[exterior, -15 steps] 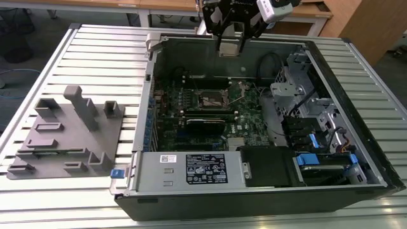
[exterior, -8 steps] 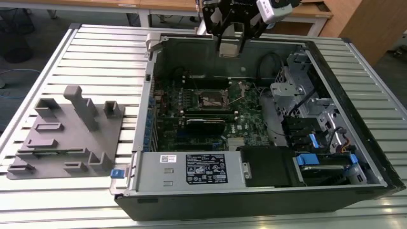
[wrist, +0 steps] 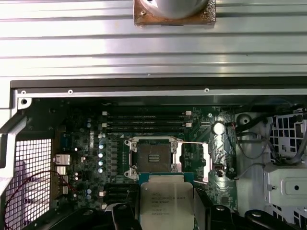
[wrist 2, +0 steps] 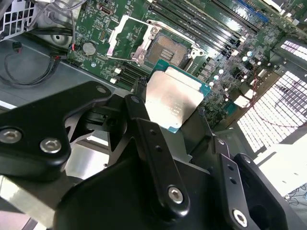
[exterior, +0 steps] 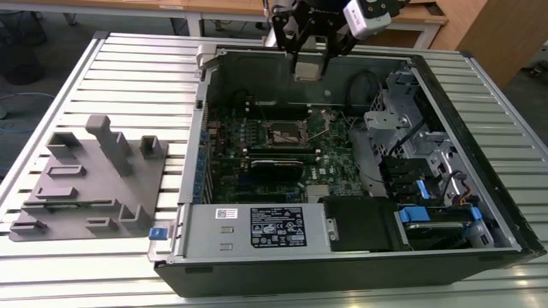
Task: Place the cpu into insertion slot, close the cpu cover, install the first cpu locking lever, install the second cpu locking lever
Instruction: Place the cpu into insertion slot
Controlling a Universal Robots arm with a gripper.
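**Exterior view.** The gripper (exterior: 309,69) is clenched on the cpu (exterior: 308,67), high over the open computer case (exterior: 360,273) and well apart from the insertion slot (exterior: 289,133). A black-and-white sticker (exterior: 276,228) sits on the power supply, far from the slot; we do not transcribe its print.

**Second wrist view.** The cpu (wrist 2: 172,98) is pinched by its edges, metal top outward. We judge this grip keeps its underside clear. The slot (wrist 2: 169,50) lies bare beyond it.

**First wrist view.** The cpu cover (wrist: 206,163) stands raised beside the slot (wrist: 153,158), leaving it free. The cpu (wrist: 167,206) carries printed lines.

Silver-grey cpu (wrist 2: 172,98), green mobo (wrist 2: 103,28)
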